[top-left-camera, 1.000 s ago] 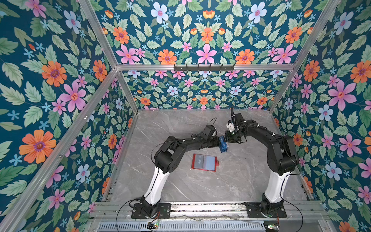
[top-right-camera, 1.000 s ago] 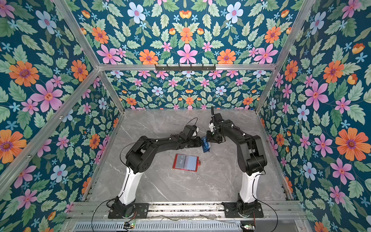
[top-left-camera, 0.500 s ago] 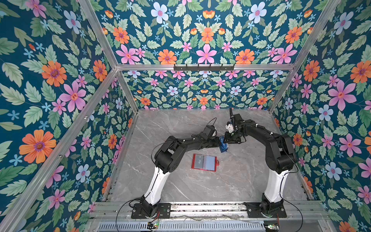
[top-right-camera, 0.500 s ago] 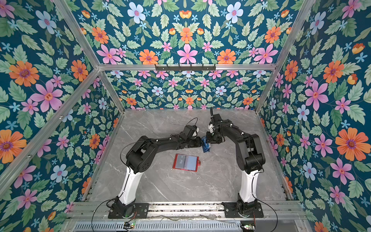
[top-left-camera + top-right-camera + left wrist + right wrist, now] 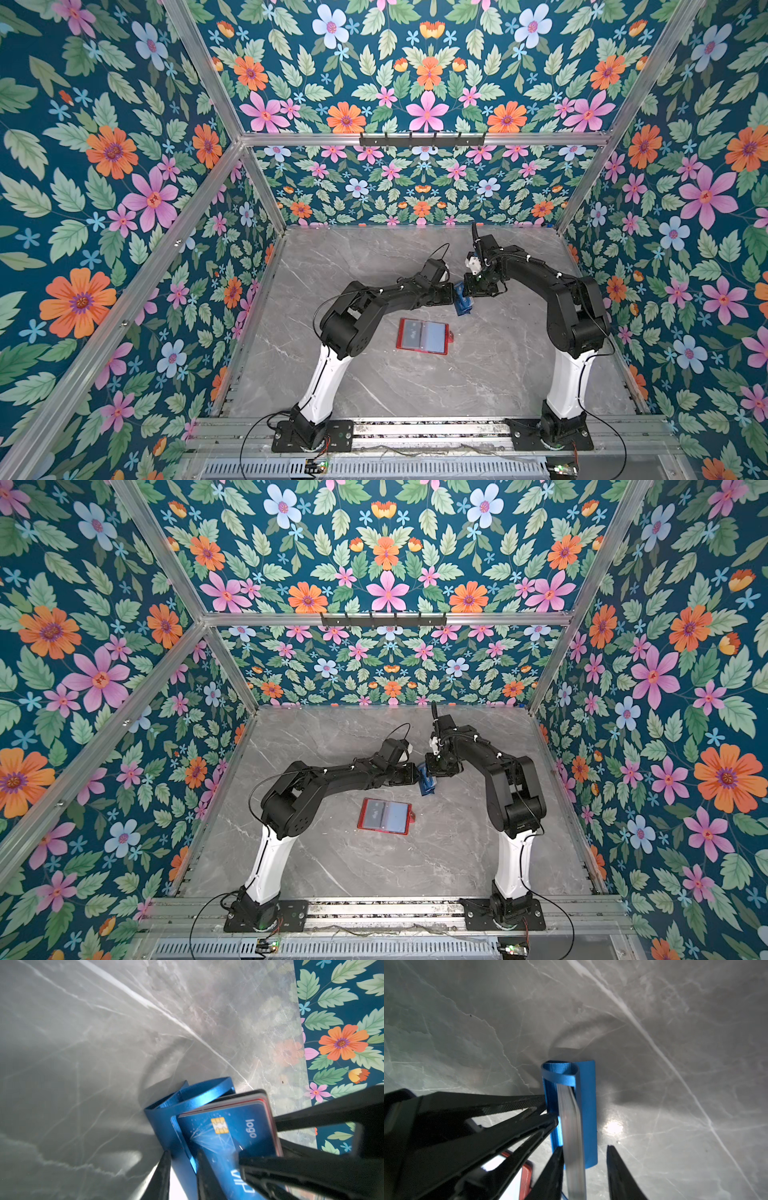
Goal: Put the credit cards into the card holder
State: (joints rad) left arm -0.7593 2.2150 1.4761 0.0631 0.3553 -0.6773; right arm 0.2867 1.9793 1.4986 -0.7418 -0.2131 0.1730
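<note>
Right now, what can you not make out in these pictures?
Number of cards: right wrist view, stack edge-on and blurred; left wrist view, the front one covers the rest.
The holder: right wrist view, only a red corner shows, behind the left gripper and cut by the edge.
The holder's sleeves: both top views, too small to tell what they hold.
</note>
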